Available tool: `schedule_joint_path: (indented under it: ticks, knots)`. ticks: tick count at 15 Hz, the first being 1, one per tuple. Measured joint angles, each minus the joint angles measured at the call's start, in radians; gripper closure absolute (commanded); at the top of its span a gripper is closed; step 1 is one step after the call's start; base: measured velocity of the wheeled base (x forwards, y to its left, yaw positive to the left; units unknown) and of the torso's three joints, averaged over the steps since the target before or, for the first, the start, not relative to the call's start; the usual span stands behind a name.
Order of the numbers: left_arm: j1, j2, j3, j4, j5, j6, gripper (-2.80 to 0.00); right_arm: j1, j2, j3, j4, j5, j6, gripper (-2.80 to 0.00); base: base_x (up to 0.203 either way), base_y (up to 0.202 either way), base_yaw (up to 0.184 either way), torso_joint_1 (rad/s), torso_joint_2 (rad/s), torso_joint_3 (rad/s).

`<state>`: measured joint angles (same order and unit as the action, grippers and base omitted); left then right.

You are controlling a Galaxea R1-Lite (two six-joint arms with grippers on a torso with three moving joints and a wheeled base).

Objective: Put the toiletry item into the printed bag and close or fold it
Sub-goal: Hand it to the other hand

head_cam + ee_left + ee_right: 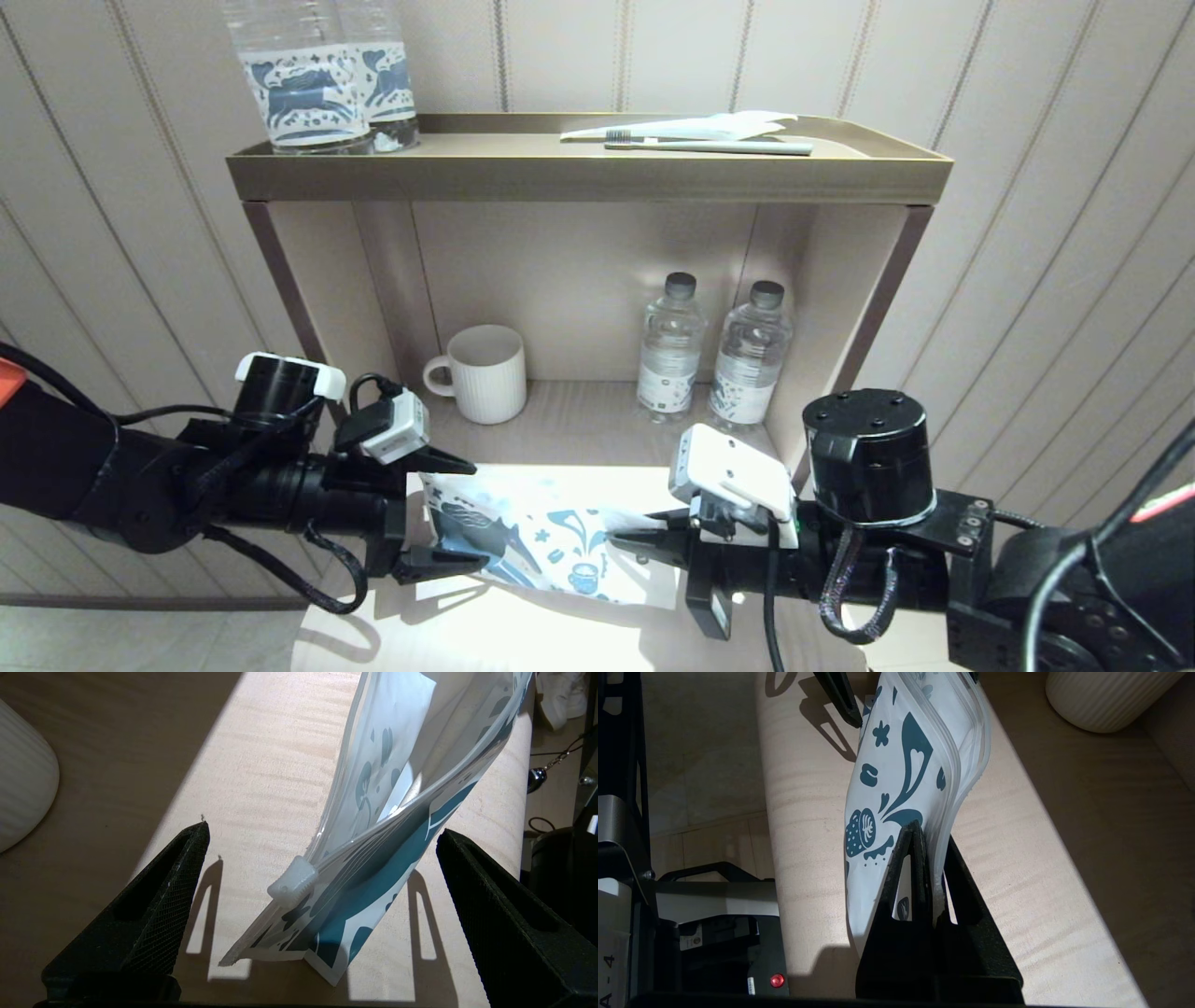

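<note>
The printed bag (541, 541), white with a dark blue horse and teal motifs, hangs on edge between my two grippers above the pale wooden ledge (439, 635). My right gripper (624, 541) is shut on its right end; the right wrist view shows the fingertips (911, 833) pinching the bag (896, 765). My left gripper (470, 511) stands open around the left end without touching it. In the left wrist view the bag (373, 872) sits between the spread fingers (159, 900), its mouth gaping beyond the white zip slider (293, 881).
A white ribbed mug (485, 373) and two small water bottles (670, 345) stand in the open shelf behind the bag. On the top tray (588, 177) are two clear horse-label bottles (308, 84) and a greyish-green toothbrush (738, 147) with its white wrapper (719, 124).
</note>
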<state>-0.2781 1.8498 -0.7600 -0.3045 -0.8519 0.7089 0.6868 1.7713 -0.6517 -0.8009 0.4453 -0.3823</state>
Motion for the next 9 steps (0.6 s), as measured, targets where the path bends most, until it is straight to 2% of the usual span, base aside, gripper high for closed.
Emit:
schedule_joint_path:
  ticks: [9]
  knots:
    - [-0.005,-0.008,0.006,-0.002,-0.001,-0.001,-2.8,0.001,-0.002,0.003,-0.001,0.0,-0.001,0.0,0.0,0.0,0.0,0.0,0.0,0.0]
